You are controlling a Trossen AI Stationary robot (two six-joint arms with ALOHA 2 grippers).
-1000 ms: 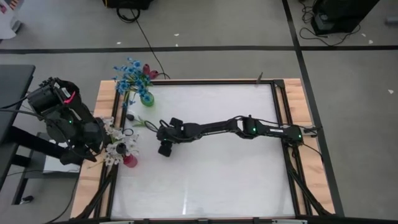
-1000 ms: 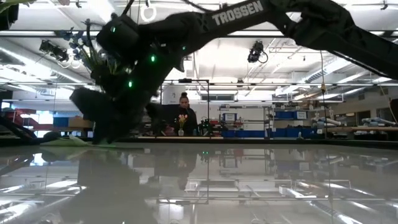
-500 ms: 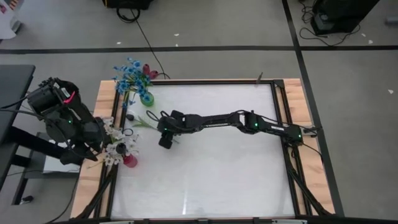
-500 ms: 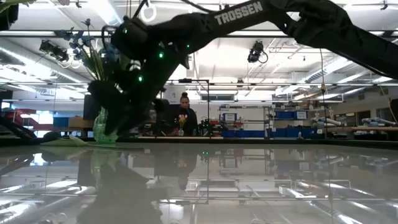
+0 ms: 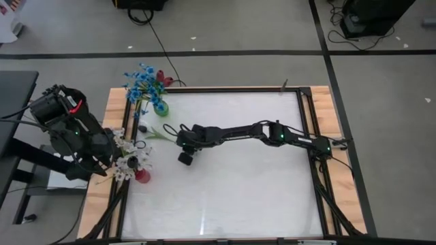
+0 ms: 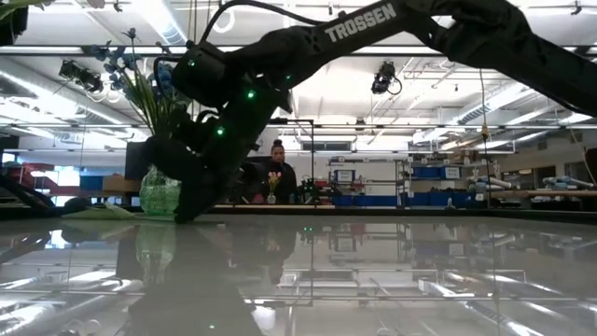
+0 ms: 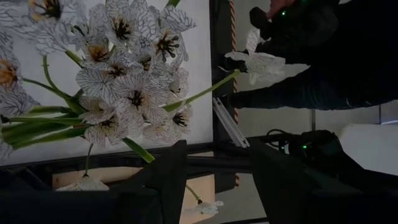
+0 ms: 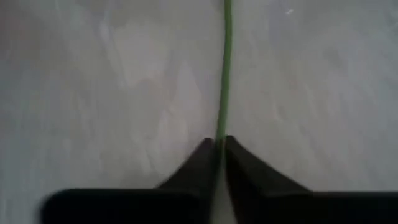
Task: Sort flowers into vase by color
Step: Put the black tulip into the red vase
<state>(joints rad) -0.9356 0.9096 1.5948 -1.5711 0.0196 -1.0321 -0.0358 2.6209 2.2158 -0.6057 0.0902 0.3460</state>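
Observation:
A flower lies flat on the white table, its thin green stem (image 8: pixel 224 74) and leaves (image 5: pixel 159 133) near the left edge. My right gripper (image 5: pixel 180 137) reaches across the table and is closing on that stem. Blue flowers (image 5: pixel 143 80) stand in a green vase (image 5: pixel 161 107) at the far left corner. White flowers (image 7: pixel 124 87) stand in a red vase (image 5: pixel 142 175) at the left edge. My left gripper (image 7: pixel 217 180) hangs open just left of the white flowers, with nothing between its fingers. My right gripper has the flower's bare green stem (image 8: pixel 219 138) between its two fingertips (image 8: pixel 202 158). The fingers slant down from the table's right side and lie nearly in line with the stem. The stem runs on ahead of the fingertips, flat on the table.
The table has a raised black frame and wooden side strips (image 5: pixel 114 102). Both vases crowd the left edge next to my left arm. The middle and right of the white table top (image 5: pixel 238 184) hold only my right arm. A person (image 6: pixel 276 173) stands beyond the far edge.
My right gripper has drawn back slightly and come down toward the table beside the green vase, ending at the stem of the lying flower. My left arm and both vases have kept still.

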